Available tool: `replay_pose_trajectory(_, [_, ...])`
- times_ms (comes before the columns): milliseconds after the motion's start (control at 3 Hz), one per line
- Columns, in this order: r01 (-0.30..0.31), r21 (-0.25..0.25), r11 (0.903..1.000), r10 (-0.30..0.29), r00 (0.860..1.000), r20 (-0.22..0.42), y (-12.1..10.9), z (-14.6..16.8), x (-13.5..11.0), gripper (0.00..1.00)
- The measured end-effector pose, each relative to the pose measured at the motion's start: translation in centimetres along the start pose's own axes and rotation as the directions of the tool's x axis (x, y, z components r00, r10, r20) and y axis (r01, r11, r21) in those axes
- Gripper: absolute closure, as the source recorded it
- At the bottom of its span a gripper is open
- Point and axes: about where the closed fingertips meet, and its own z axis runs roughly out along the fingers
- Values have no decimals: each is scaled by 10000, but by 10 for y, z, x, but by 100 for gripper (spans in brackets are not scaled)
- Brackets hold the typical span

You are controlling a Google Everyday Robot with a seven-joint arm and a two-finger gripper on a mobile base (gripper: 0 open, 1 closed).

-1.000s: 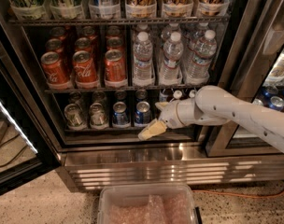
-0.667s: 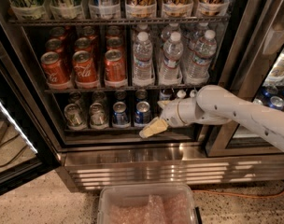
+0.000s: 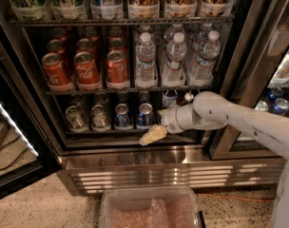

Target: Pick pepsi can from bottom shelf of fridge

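Observation:
The fridge (image 3: pixel 135 158) stands open with its dark interior in view. On the bottom shelf (image 3: pixel 106 133) stand two blue pepsi cans (image 3: pixel 145 116) with silver tops, side by side, and silver-grey cans (image 3: pixel 76 118) to their left. My gripper (image 3: pixel 157 124) reaches in from the right on the white arm (image 3: pixel 239 122). It sits at the shelf's front, just right of the right-hand pepsi can. It is open and holds nothing. One cream finger (image 3: pixel 153 135) hangs below the shelf's front rail.
Red Coca-Cola cans (image 3: pixel 87 69) and water bottles (image 3: pixel 175 61) fill the middle shelf. Tall cans stand on the top shelf. The open fridge door (image 3: pixel 11 127) is on the left. A clear plastic bin (image 3: pixel 151 208) sits on the floor in front of the steel base grille.
The gripper has dipped very slightly at the shelf's front. The cans have not moved.

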Motion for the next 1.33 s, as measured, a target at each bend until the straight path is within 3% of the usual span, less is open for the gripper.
replay_pose_trajectory(667, [-15, -37, 10000, 15, 10000, -14, 1, 2, 1, 31])
replay_pose_trajectory(1000, [-14, -38, 10000, 14, 10000, -14, 1, 2, 1, 31])
replay_pose_trajectory(1333, [-14, -38, 10000, 14, 10000, -14, 1, 2, 1, 17])
